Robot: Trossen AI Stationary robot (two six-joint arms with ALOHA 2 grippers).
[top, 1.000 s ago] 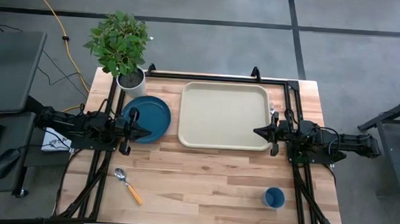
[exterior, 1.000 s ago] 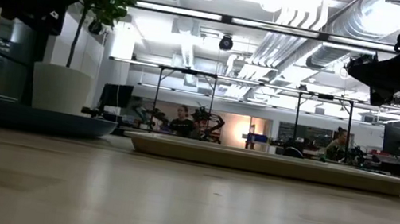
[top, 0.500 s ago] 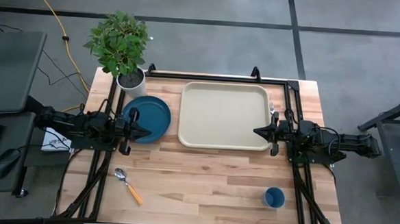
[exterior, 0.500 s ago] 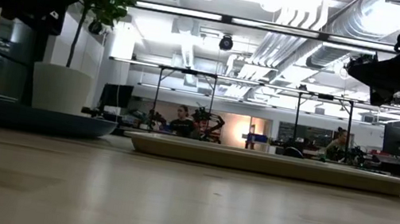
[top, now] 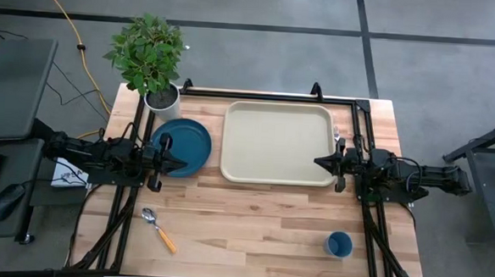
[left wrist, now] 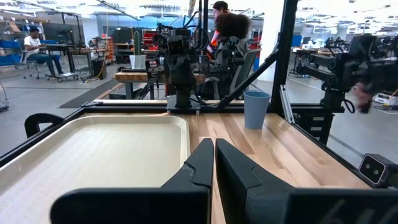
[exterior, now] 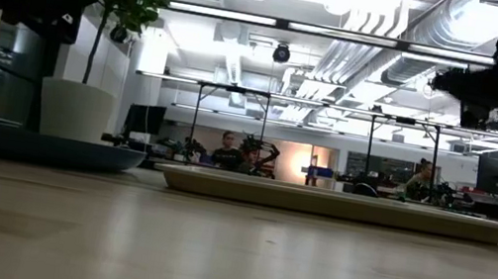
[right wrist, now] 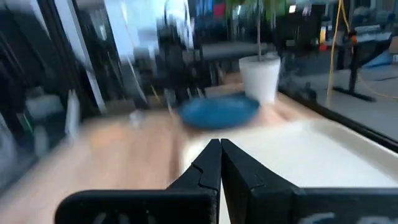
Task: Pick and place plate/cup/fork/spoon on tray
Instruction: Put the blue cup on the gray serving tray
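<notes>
We've got the tray (top: 278, 143), a cream rectangle with rounded corners and a raised rim, lying flat at the back middle of the table. Just off its left edge we see the plate (top: 183, 145), round and dark blue, flat on the wood. Along the tray's right edge we catch the fork (top: 337, 137), only its silver tines clearly showing. Near the front left lies the spoon (top: 157, 228), bowl toward the back, orange handle angled forward. At front right, we spot the cup (top: 339, 243), upright, light blue, well apart from everything.
</notes>
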